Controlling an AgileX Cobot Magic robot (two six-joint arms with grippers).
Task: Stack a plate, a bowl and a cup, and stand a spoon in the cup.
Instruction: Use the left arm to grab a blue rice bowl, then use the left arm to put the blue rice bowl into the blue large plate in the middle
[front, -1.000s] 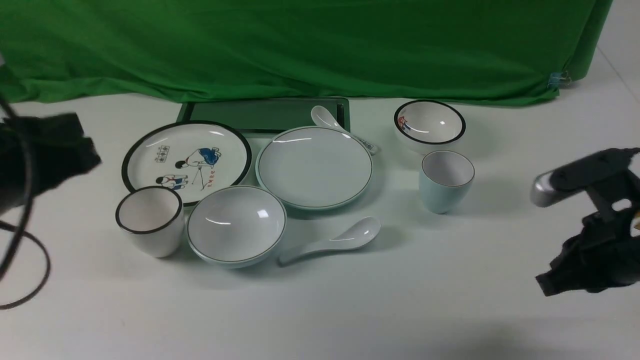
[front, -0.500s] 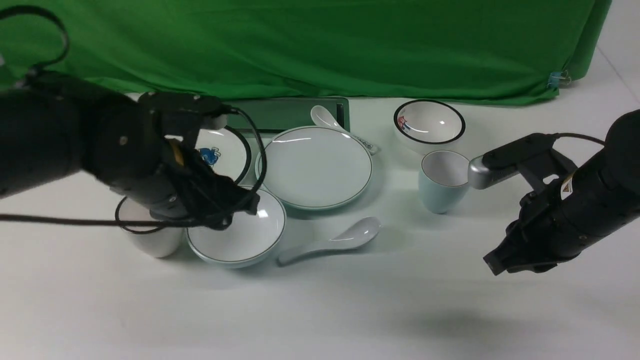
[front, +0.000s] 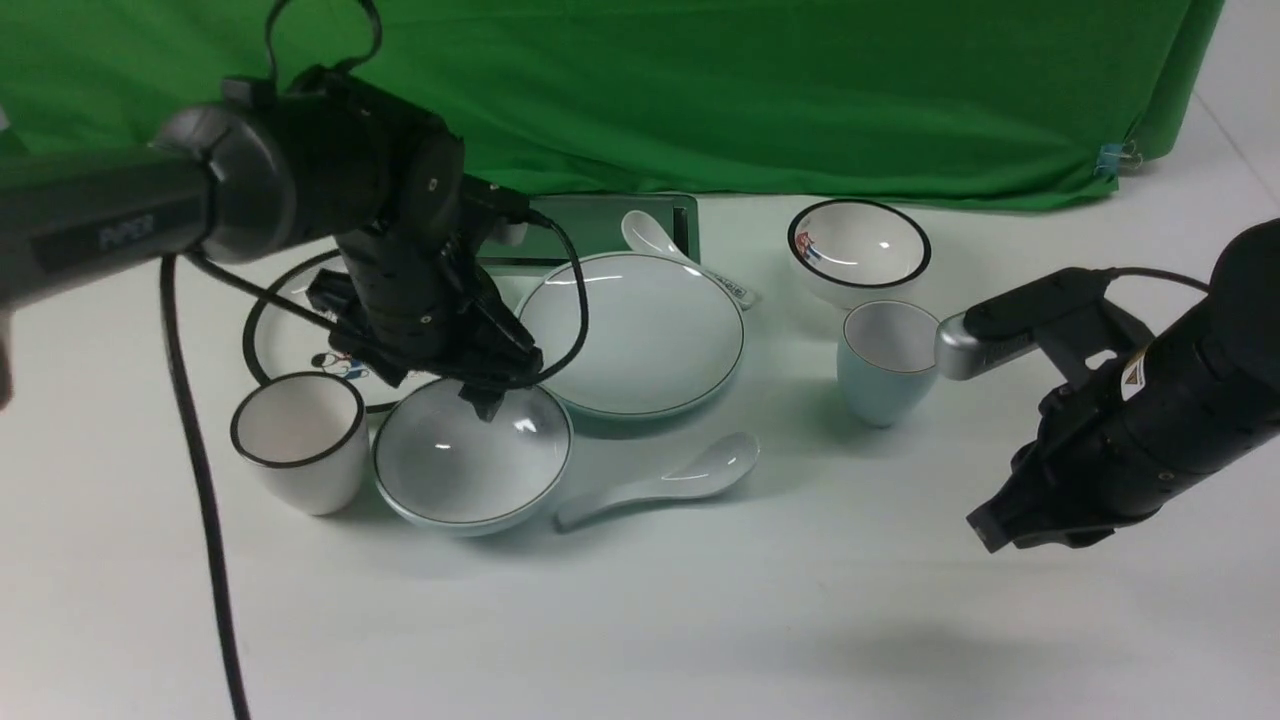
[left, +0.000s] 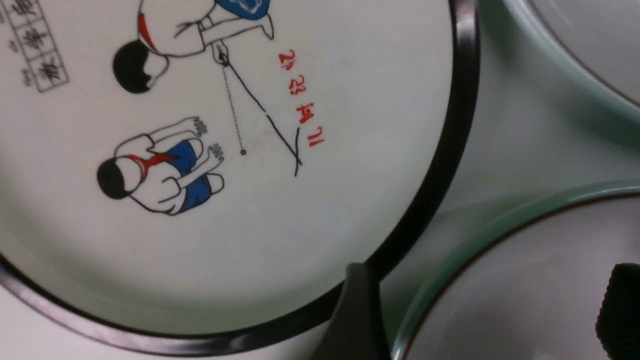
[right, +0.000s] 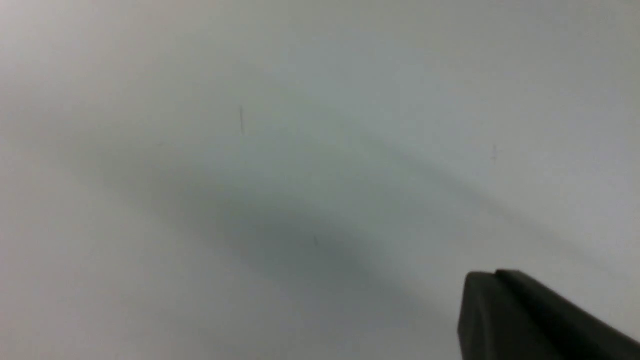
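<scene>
Tabletop: a white surface (front: 700, 620) is carrying all the dishes, with soft shadows spreading over it.
Backdrop: a green cloth (front: 650, 90) is hanging across the far side, a clip (front: 1115, 158) gripping it near its right end; a dark green tray (front: 570, 225) is lying by its lower edge.
Change: the left arm is now reaching in over the left-hand dishes, having been mostly out of view at the left edge a second ago; the right arm is sitting further inward than then; the dishes are keeping their places.
Left gripper (left: 485, 305): its jaws are standing wide apart, holding nothing, and hovering around the far rim of the bowl and the cartoon plate (left: 200, 250); whether a fingertip is touching either, I cannot tell.
Right gripper (front: 990, 535): its jaws are staying closed, holding nothing, above bare table.
Bowl (front: 470, 470): it is sitting upright between the black-rimmed cup (front: 310, 450) and the spoon.
Plate (front: 630, 335): it is lying at the centre, beyond the spoon.
Cup (front: 885, 370): it is standing upright right of the plate, close before the black-rimmed bowl (front: 860, 250).
Spoon (front: 700, 475): it is resting on the table, right of the bowl.
Marked spoon (front: 650, 237): it is leaning over the tray's edge behind the plate.
</scene>
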